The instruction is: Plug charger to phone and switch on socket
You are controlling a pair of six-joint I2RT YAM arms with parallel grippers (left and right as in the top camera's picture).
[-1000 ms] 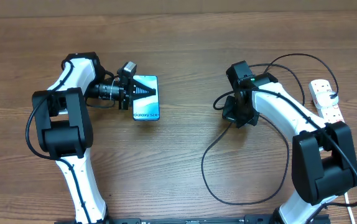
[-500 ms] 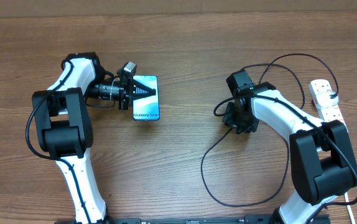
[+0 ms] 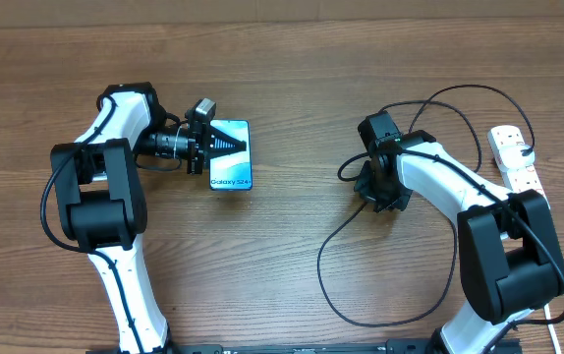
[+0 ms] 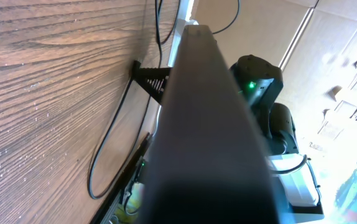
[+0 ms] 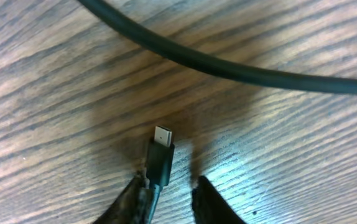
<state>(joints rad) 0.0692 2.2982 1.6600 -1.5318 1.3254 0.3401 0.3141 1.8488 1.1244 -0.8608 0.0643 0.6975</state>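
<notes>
overhead: left gripper, shut, lies across the phone; right gripper is down on the charger, well apart. left wrist: a blurred dark bar. right wrist: jaws slightly apart, charger tip between, against one finger.

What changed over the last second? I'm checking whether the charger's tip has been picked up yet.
The right end effector shifted slightly toward the robot's base, straddling the charger tip, not clamped. The left end effector, phone and socket stayed put.
</notes>
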